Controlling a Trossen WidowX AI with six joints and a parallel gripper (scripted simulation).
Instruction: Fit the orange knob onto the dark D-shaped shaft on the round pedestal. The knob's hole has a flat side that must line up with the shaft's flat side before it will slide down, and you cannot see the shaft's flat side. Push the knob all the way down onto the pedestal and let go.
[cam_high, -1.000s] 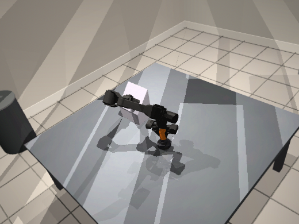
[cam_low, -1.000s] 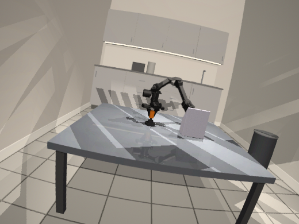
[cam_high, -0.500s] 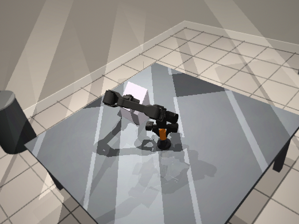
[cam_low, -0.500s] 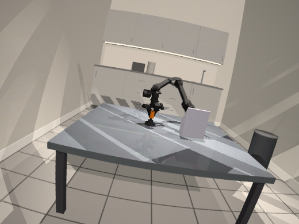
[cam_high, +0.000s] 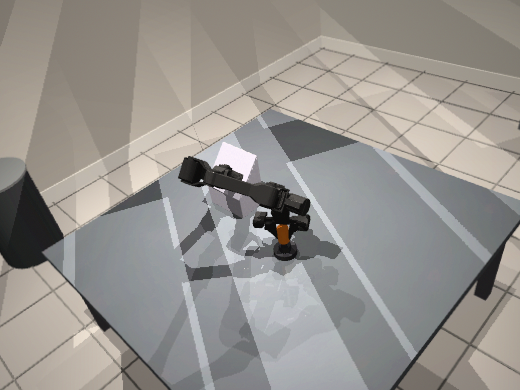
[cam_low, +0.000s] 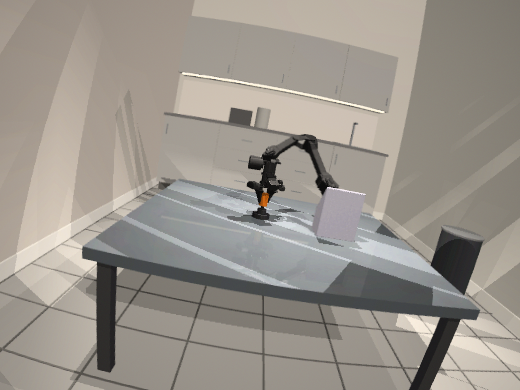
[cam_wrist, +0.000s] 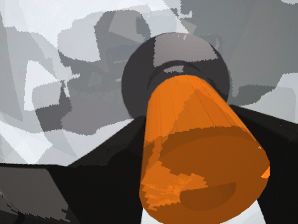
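The orange knob (cam_high: 283, 234) (cam_low: 264, 200) (cam_wrist: 201, 107) is upright between the fingers of my gripper (cam_high: 282, 230) (cam_low: 264, 197) (cam_wrist: 186, 119), which is shut on it. The knob is in line above the round dark pedestal (cam_high: 285, 256) (cam_low: 260, 217) (cam_wrist: 134, 85). In the top and exterior views a short dark length, the shaft, shows between the knob's lower end and the pedestal's base, so the knob is not down on the base. Whether the shaft's tip is inside the hole is hidden. In the wrist view the knob's near end shows a darker half-round mark.
A pale pinkish-white box (cam_high: 235, 160) (cam_low: 340, 215) stands on the grey table (cam_high: 350, 200) (cam_low: 200, 260) beside the arm. A dark cylindrical bin (cam_high: 25, 220) (cam_low: 456, 255) stands on the floor off the table's edge. Shadows and light bands cross the table.
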